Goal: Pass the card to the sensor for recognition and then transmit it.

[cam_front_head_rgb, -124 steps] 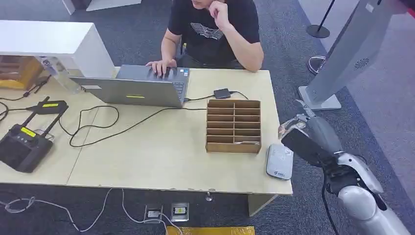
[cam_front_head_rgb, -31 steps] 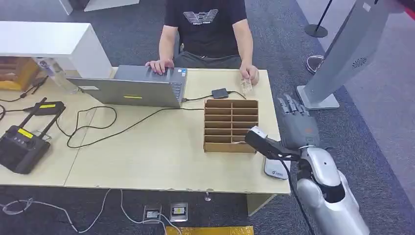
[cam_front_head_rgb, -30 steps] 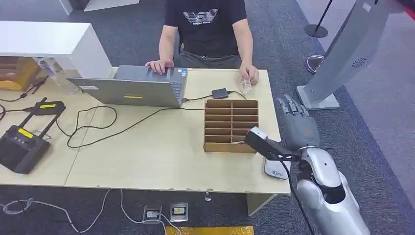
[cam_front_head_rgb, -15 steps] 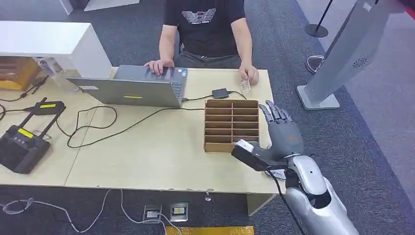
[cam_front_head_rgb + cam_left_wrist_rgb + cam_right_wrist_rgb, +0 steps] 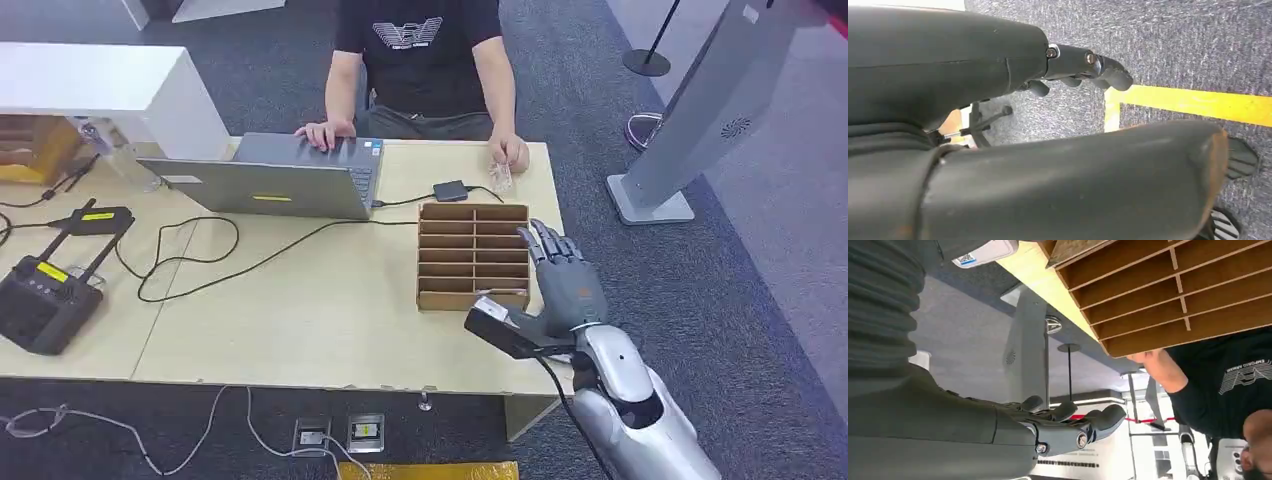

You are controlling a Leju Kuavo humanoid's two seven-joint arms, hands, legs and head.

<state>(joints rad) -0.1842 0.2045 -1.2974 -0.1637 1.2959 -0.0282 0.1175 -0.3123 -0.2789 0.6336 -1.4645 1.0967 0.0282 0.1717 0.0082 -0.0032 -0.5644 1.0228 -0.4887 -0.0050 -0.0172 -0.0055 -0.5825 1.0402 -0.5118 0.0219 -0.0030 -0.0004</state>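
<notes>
Grey carpet surrounds the pale wooden bench [image 5: 300, 330]. Head view: right hand [image 5: 566, 285], fingers spread and empty, hovers at 3 o'clock of the brown slotted wooden card rack [image 5: 473, 256]; a pale card [image 5: 497, 292] seemingly lies in its nearest slot, so picking comes next. Left wrist view: left hand [image 5: 1083, 67] hangs loosely curled, empty. Right wrist view: rack compartments beyond the outstretched fingers [image 5: 1100, 421].

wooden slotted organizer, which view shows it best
The head view: the whole wooden slotted organizer sits on the table, beside the right hand. The right wrist view catches some slots close up; the left wrist view faces carpet.
</notes>
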